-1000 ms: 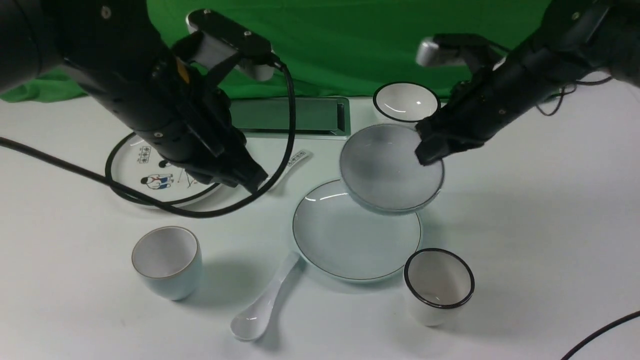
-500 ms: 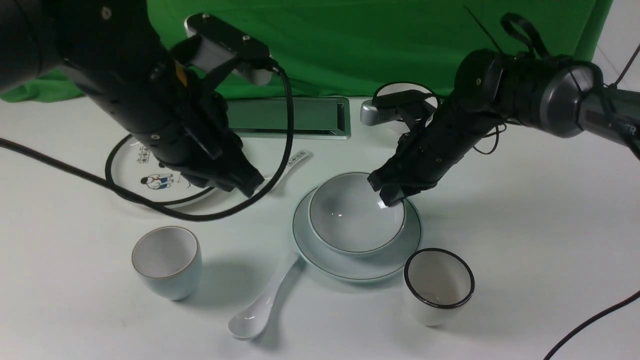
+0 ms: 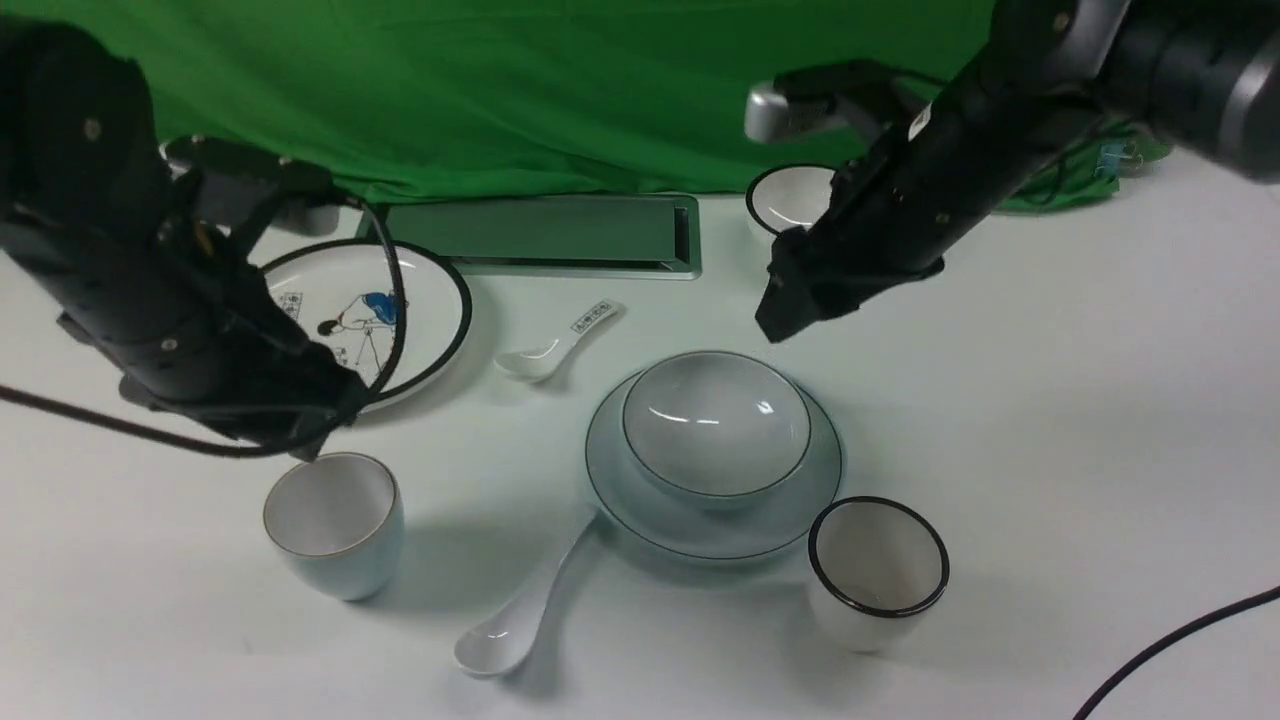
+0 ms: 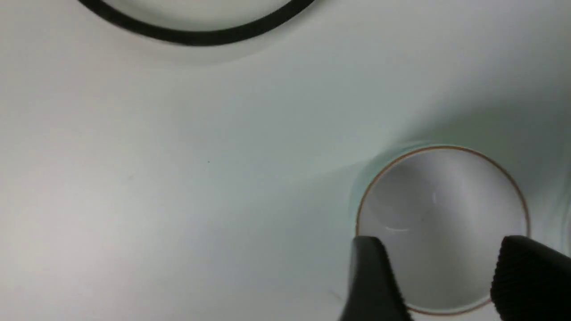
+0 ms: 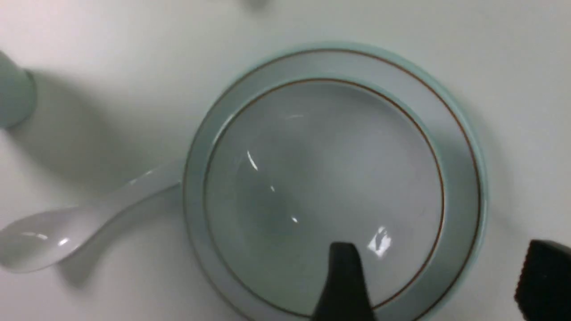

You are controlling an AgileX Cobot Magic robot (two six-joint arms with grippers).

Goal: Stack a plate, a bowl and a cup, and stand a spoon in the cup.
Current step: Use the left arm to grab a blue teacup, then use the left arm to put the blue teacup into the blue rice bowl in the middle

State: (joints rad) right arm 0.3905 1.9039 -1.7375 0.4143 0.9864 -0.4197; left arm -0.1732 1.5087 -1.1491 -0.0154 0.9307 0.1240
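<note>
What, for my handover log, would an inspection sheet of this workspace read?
Surface: white table, nothing spilled seen.
Job's things: bowl sits in plate; cup upright, apart; spoon lies beside plate.
Clutter: cartoon plate, small spoon, black-rimmed cup, black-rimmed bowl.
Claws: left claw open above cup; right claw open, empty, above bowl.
Cables: left-arm cable loops over cartoon plate; loose cable at table's near right.
Surroundings: green backdrop, metal-framed slot.
</note>
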